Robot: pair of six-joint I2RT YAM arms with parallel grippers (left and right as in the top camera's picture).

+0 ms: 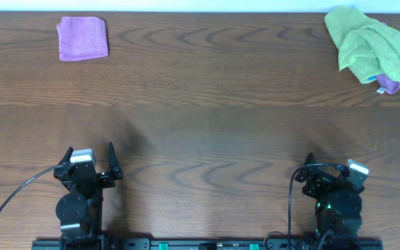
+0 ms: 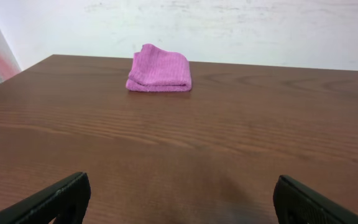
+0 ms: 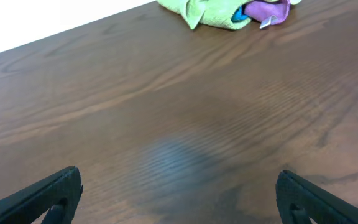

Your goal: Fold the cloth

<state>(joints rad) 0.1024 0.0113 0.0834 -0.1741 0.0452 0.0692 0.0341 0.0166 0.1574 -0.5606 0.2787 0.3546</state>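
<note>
Purple cloth [image 1: 82, 38] sits folded at table [image 1: 207, 104] far-left corner, fold looks done, so left gripper [image 2: 180, 193] and right gripper [image 3: 179, 186] rest spread wide, empty, near edge; green cloth [image 1: 367, 43] far right

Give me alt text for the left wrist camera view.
A folded purple cloth lies near the far edge of a wooden table, before a white wall. The left gripper's two black fingertips show at the bottom corners, wide open and empty.

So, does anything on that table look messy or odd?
The green cloth at the far right lies crumpled, with purple and blue bits poking out. The purple cloth, far left, looks neatly folded.
</note>
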